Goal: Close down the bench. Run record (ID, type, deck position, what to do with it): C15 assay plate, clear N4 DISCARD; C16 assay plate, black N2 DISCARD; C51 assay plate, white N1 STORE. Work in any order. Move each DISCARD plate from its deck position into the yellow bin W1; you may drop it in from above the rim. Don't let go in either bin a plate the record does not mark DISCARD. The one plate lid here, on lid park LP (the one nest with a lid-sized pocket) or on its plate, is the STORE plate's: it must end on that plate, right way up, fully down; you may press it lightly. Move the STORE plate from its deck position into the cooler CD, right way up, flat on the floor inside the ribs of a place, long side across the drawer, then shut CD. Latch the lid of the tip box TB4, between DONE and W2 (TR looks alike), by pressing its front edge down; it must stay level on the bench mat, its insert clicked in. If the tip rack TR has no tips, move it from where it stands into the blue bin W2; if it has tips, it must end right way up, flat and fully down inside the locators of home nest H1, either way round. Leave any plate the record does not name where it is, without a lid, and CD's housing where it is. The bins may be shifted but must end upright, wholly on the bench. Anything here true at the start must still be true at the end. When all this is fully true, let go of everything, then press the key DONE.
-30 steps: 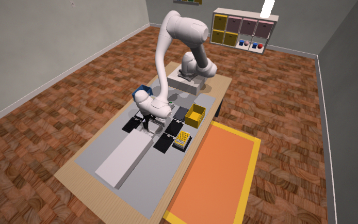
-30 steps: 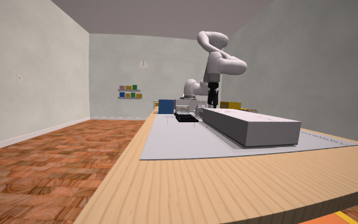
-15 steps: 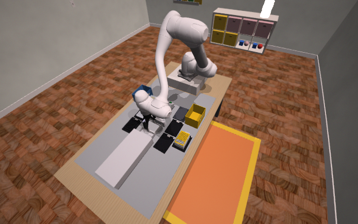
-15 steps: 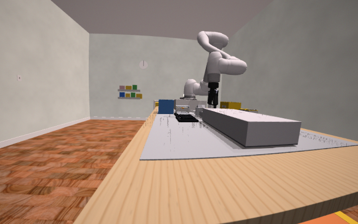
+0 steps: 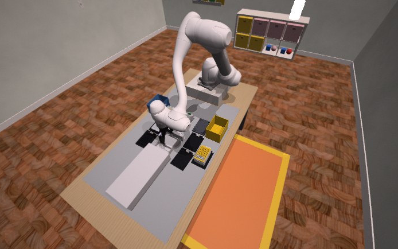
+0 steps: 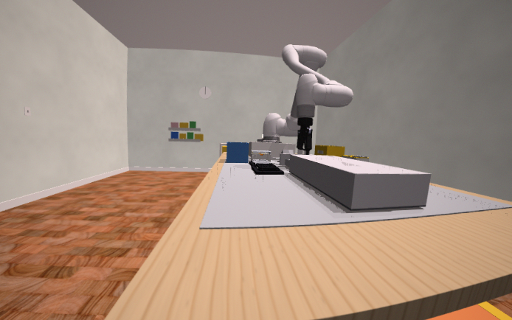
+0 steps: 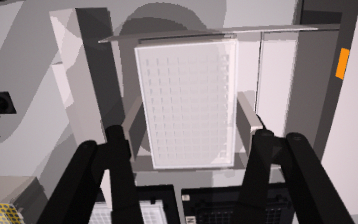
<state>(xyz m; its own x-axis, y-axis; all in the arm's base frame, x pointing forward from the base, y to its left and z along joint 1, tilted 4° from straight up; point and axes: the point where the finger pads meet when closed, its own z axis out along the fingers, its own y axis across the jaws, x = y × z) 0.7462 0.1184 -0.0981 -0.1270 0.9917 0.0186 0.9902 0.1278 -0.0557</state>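
With the white plate (image 7: 188, 102) below its black fingers, the gripper (image 7: 188, 142) is open over the long sides of the plate.

The plate sits level under the wrist, its lid on, in the pulled-out drawer at the near end of the grey cooler (image 5: 139, 174). The arm rises from its pedestal (image 5: 217, 98), bends high over the bench and drops almost straight down, so the gripper (image 6: 304, 147) points at the deck. Behind the elbow stands the blue bin (image 5: 160, 99); its inside is hidden. The yellow bin (image 5: 217, 128) shows only its bare floor. Near it, the tip rack (image 5: 202, 153) carries yellow tips.
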